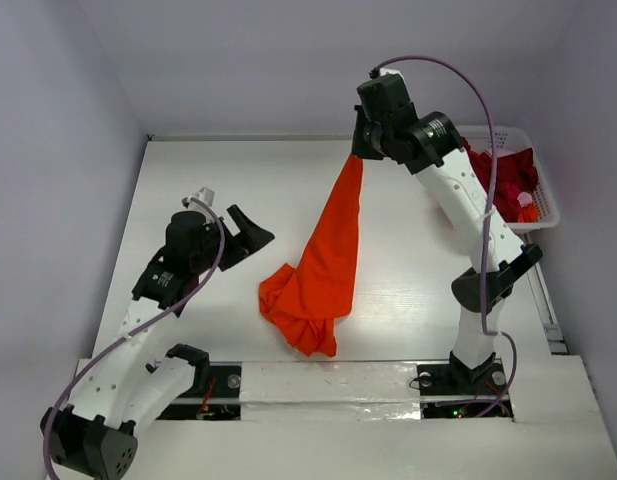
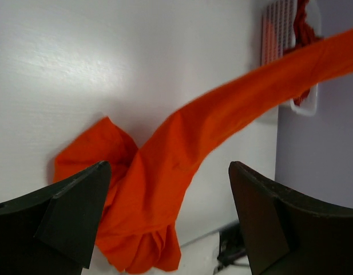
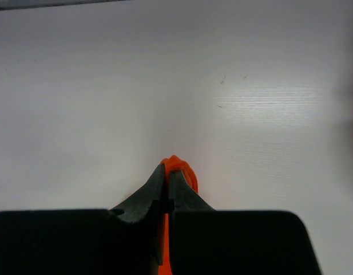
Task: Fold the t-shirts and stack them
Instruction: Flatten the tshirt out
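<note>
The bright orange t-shirt (image 1: 328, 250) hangs as a long drape from my right gripper (image 1: 359, 151), which is raised above the far middle of the table. Its lower end lies heaped on the table (image 1: 306, 310). In the right wrist view that gripper (image 3: 169, 170) is shut on a small fold of the orange cloth (image 3: 186, 170). My left gripper (image 1: 230, 218) stands open to the left of the heap, apart from it. The left wrist view shows the orange t-shirt (image 2: 182, 149) beyond the open gripper (image 2: 167, 167), with nothing between the fingers (image 2: 79, 200). The dark red t-shirt (image 1: 508, 180) lies crumpled in the basket.
The white lattice basket (image 1: 544, 214) sits at the table's far right edge, beside the right arm; the left wrist view also catches this basket (image 2: 273, 34). A white wall closes the back, and the arm bases stand along the near edge.
</note>
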Robot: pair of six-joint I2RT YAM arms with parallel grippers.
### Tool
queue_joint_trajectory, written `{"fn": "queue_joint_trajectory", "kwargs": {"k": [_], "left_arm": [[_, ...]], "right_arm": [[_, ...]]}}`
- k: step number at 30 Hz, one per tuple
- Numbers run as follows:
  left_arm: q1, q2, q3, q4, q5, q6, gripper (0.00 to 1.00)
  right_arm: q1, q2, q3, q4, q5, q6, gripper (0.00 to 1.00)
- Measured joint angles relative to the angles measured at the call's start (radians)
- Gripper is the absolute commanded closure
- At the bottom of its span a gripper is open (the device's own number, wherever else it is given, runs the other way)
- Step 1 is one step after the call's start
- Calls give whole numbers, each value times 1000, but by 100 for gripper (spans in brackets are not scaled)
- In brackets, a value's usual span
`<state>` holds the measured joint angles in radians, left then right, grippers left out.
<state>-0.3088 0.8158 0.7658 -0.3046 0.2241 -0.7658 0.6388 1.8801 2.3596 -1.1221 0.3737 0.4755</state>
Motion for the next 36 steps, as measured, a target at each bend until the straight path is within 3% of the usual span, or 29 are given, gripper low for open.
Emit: {"fn": "queue_joint_trajectory", "kwargs": {"k": [3, 7, 15, 21, 26, 36], "left_arm": [[-45, 2, -1, -28, 89, 14, 14], [-145, 48, 11, -81, 166, 45, 15], [-325, 103, 11, -113, 187, 43, 15], [-477, 245, 39, -105, 64, 47, 15], [-658, 531, 198, -135, -125, 68, 15], [-684, 680, 390, -205, -380, 121, 15]], "right_arm": [[-10, 6, 29, -2, -14, 0, 100], [-12, 8, 42, -1, -44, 0, 100], [-25, 55, 39, 18, -125, 0, 100], [-61, 227, 166, 16, -181, 0, 100], [-68, 243, 100, 31, -213, 4, 100], [-69, 172, 36, 40, -201, -5, 100]]}}
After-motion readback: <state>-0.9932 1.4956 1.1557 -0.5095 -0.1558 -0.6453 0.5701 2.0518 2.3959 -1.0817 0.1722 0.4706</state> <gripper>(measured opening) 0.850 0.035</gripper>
